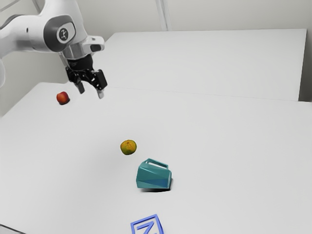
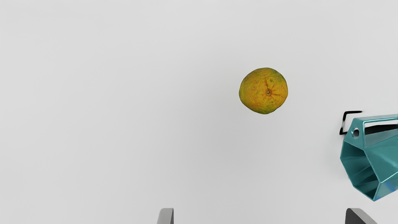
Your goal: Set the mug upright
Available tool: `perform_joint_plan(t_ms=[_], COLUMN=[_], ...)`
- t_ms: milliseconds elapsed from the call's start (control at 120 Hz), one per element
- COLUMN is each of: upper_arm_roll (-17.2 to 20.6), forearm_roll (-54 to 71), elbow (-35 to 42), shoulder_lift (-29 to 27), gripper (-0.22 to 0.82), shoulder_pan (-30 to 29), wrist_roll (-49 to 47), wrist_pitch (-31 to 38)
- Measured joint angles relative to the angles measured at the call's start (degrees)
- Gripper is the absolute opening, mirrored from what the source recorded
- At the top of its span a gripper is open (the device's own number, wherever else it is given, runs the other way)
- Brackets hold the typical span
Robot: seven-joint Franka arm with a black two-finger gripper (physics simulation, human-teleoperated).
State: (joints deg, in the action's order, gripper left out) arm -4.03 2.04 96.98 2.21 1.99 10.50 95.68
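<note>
A teal faceted mug [image 1: 154, 176] lies on its side on the white table, its handle uppermost in the exterior view. The wrist view catches part of the mug [image 2: 381, 155], with its open mouth facing sideways and its far end cut off by the picture's edge. High above the table, at the exterior view's upper left, hangs the gripper [image 1: 91, 92], well apart from the mug. In the wrist view the gripper [image 2: 259, 216] is open, fingertips wide apart and nothing held between them.
A yellow-green citrus fruit [image 1: 128, 147] rests near the mug, on the side toward the arm. Farther off, below the arm, a red fruit [image 1: 62, 98] sits by the table's edge. A blue square frame-like object [image 1: 147, 225] lies at the exterior view's bottom.
</note>
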Motion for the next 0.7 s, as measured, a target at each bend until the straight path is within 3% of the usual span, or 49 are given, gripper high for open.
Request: perform_joint_plan(t_ms=[108,325,517,700], upper_arm_roll=[-1.7,-9.69,-12.63,-13.83], forearm_roll=[-2.74,-20.5,-36.74,-47.15], elbow=[2.14,16.9,30.35,36.87], shoulder_lift=[-0.22,-4.17,-6.98,-4.89], gripper=[0.6,0.6,0.6,0.6], shoulder_pan=[1.19,6.12,-0.55,-0.07], wrist_roll=[1.22,2.6,4.47,7.48], wrist_pitch=[2.99,5.35,5.53,6.64])
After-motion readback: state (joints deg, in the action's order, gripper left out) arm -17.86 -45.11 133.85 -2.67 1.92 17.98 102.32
